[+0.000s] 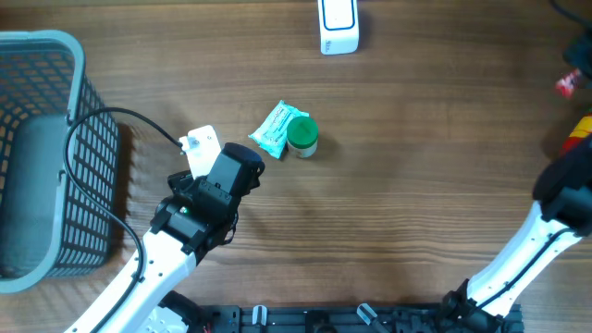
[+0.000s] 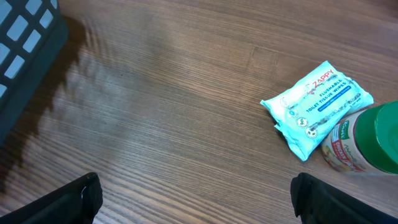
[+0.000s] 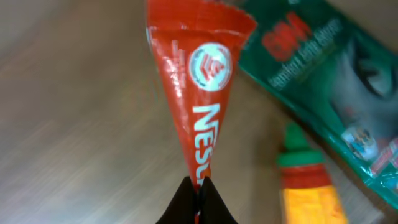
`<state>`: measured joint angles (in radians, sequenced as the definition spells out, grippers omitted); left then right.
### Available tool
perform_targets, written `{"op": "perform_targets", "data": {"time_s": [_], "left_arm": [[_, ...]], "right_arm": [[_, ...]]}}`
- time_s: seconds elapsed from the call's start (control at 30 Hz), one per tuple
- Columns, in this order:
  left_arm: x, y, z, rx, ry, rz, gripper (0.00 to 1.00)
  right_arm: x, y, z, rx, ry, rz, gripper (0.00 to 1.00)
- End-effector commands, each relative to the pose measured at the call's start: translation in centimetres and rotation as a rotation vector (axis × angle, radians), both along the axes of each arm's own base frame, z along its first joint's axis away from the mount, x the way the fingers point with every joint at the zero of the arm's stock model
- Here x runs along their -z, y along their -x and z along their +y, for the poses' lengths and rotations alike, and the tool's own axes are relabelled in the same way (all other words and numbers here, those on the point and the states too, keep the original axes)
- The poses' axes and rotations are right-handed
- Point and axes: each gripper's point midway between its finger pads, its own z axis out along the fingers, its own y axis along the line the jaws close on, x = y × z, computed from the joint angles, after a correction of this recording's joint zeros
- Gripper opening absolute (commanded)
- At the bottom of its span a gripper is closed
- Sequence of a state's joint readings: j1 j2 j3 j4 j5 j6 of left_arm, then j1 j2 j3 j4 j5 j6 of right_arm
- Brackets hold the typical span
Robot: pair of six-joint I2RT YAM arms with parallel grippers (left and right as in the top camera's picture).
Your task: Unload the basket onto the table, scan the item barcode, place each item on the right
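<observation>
My right gripper (image 3: 200, 186) is shut on the narrow end of a red Nestlé sachet (image 3: 196, 74), which fans out away from the fingers above the wooden table. In the overhead view the sachet (image 1: 567, 85) shows as a red spot at the far right edge, and the right arm (image 1: 555, 199) and a red-and-yellow bottle are seen there. My left gripper (image 2: 196, 199) is open with bare wood between its fingers. It hovers left of a teal wipes pack (image 1: 276, 128) and a green-lidded jar (image 1: 302, 136). A white scanner-like device (image 1: 338, 26) stands at the far edge.
A grey mesh basket (image 1: 37, 157) fills the left side of the table. Beside the sachet lie a green pouch (image 3: 323, 74) and a yellow bottle with a green cap (image 3: 308, 186). The wipes pack (image 2: 317, 102) and jar (image 2: 367, 140) sit at the right of the left wrist view.
</observation>
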<state>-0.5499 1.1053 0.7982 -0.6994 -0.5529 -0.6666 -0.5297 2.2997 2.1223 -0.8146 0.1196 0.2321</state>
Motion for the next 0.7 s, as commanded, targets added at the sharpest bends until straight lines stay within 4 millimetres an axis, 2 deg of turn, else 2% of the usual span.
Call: {"op": "perform_targets", "data": {"time_s": [0.0, 0.1, 0.13, 0.17, 0.2, 0.23, 0.27, 0.4, 0.47, 0.53, 0.57, 0.6, 0.67], "left_arm": [[-0.2, -0.1, 0.2, -0.002, -0.019, -0.010, 1.00], [-0.2, -0.1, 0.2, -0.002, -0.019, -0.010, 1.00], [-0.2, -0.1, 0.2, -0.002, -0.019, -0.009, 1.00], [-0.2, -0.1, 0.2, -0.002, -0.019, -0.010, 1.00], [-0.2, -0.1, 0.2, -0.002, -0.019, -0.010, 1.00], [-0.2, -0.1, 0.2, -0.002, -0.019, -0.010, 1.00], [-0.2, -0.1, 0.2, -0.002, -0.019, -0.009, 1.00], [-0.2, -0.1, 0.2, -0.002, -0.019, -0.010, 1.00], [-0.2, -0.1, 0.2, -0.002, -0.019, -0.010, 1.00], [-0.2, -0.1, 0.2, -0.002, -0.019, -0.009, 1.00], [-0.2, -0.1, 0.2, -0.002, -0.019, -0.010, 1.00], [-0.2, -0.1, 0.2, -0.002, -0.019, -0.009, 1.00], [-0.2, -0.1, 0.2, -0.002, -0.019, -0.010, 1.00]], "right_arm": [[5.7, 1.0, 0.1, 0.005, -0.143, 0.058, 0.04], [6.8, 2.0, 0.0, 0.017, -0.165, 0.093, 0.06], [6.6, 1.9, -0.1, 0.017, -0.161, 0.089, 0.19], [6.2, 1.8, -0.1, 0.018, -0.154, 0.083, 0.52], [5.7, 1.8, -0.2, 0.018, -0.151, 0.076, 0.70], [5.1, 1.8, -0.2, 0.018, -0.148, 0.071, 0.91], [4.2, 1.8, -0.2, 0.017, -0.140, 0.058, 1.00], [-0.7, 2.0, 0.6, 0.018, -0.118, -0.007, 1.00], [-4.6, 1.8, 2.9, 0.003, -0.174, -0.089, 1.00], [-7.4, 1.5, 6.6, -0.091, -0.290, -0.160, 1.00], [-8.8, 1.2, 9.5, -0.168, -0.392, -0.205, 1.00], [-9.5, 1.0, 11.6, -0.218, -0.472, -0.229, 1.00], [-11.3, 0.8, 17.6, -0.330, -0.745, -0.280, 1.00]]}}
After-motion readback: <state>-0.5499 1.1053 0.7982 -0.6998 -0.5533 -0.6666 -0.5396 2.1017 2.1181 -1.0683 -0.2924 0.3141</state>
